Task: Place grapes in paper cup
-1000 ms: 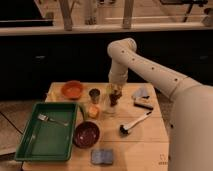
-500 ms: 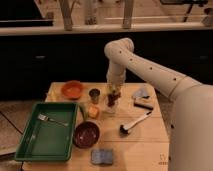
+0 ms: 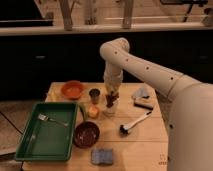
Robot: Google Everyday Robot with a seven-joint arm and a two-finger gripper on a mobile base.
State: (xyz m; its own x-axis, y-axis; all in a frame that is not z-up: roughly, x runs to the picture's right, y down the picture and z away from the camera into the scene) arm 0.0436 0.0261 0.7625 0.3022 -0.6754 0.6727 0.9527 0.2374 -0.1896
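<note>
My gripper point(image 3: 111, 99) hangs from the white arm over the middle of the wooden table point(image 3: 150, 142). It is shut on the grapes point(image 3: 110, 101), a small dark maroon bunch at its tip. The paper cup point(image 3: 109, 112), small and whitish, stands directly under the grapes. The bunch is at the cup's mouth. I cannot tell whether it touches the rim.
A dark metal cup point(image 3: 94, 94) stands just left of the gripper, with an orange bowl point(image 3: 73, 89) beyond it. An orange fruit point(image 3: 93, 112) lies beside the paper cup. A green tray point(image 3: 30, 142) holds a fork point(image 3: 50, 120). Also here are a maroon bowl point(image 3: 86, 134), a blue sponge point(image 3: 102, 156) and a brush point(image 3: 134, 123).
The gripper with the grapes has moved slightly down and to the left, closer to the paper cup's mouth. Nothing else on the table has moved.
</note>
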